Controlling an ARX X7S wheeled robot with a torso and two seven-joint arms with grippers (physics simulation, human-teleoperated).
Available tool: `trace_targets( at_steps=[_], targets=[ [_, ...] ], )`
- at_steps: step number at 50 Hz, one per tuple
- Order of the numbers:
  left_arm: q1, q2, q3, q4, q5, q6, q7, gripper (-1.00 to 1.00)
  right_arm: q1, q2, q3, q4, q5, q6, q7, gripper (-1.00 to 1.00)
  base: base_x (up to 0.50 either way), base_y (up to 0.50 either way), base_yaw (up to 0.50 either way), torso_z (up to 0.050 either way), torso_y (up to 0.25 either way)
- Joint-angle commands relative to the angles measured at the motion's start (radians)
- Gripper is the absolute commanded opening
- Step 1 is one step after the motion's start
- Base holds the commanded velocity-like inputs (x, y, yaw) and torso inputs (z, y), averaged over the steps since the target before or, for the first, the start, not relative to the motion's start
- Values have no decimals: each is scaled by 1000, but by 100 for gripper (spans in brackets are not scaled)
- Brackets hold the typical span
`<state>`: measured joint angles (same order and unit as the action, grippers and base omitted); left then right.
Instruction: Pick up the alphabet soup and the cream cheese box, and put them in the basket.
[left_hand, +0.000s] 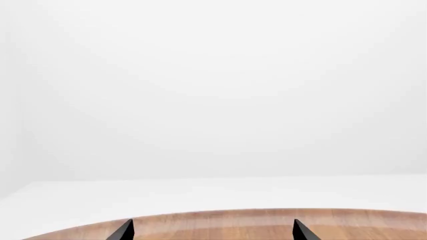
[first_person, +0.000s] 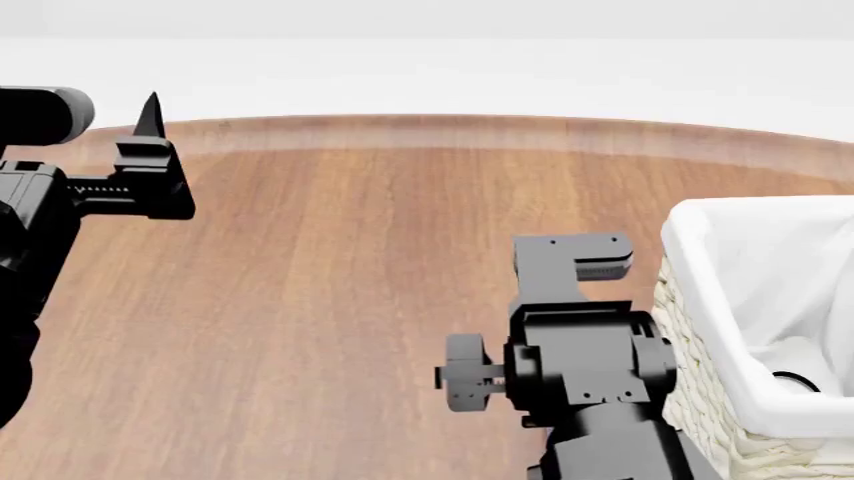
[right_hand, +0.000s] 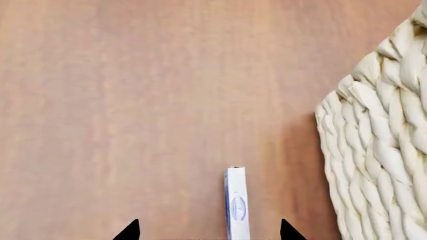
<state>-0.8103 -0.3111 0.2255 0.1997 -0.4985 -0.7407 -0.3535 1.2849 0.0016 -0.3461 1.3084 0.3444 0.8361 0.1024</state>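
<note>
Cream cheese box (right_hand: 236, 205) stands on its thin edge on the wooden table (first_person: 334, 300), between the spread fingertips of the right gripper (right_hand: 208, 231), not yet gripped. That pose suits a pinch across its flat faces. Basket (first_person: 747, 300) waits just beside, so the carry looks short. Left gripper (left_hand: 212, 231) hangs open, empty, near the far table edge. Soup can isn't visible.

The surface (first_person: 334, 300) is smooth, matt wood grain. The basket (right_hand: 380, 150) is rough, thick cream wicker weave, lined with soft white cloth (first_person: 761, 290). The box (right_hand: 236, 205) looks like smooth white printed card.
</note>
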Motion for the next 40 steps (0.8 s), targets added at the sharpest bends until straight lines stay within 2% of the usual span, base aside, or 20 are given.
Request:
trace_targets(
  at_steps=[1,14,35,40],
  targets=[
    [2,0,4,-9,-1,7,0,100,-7,2,120,0,-128,6,-3,100,0,0,0,0,0],
    [-2,4,4,-17,-8,1,-7,100,-20,3,233,0,-249,7,-17,100,0,0,0,0,0],
    [19,-12,22,-6,2,46,13,100,-41,1,261,0,-290,-10,-51,100,0,0,0,0,0],
    [24,-15,32,-5,7,58,19,100,-43,2,263,0,-293,-15,-51,100,0,0,0,0,-228]
  ],
)
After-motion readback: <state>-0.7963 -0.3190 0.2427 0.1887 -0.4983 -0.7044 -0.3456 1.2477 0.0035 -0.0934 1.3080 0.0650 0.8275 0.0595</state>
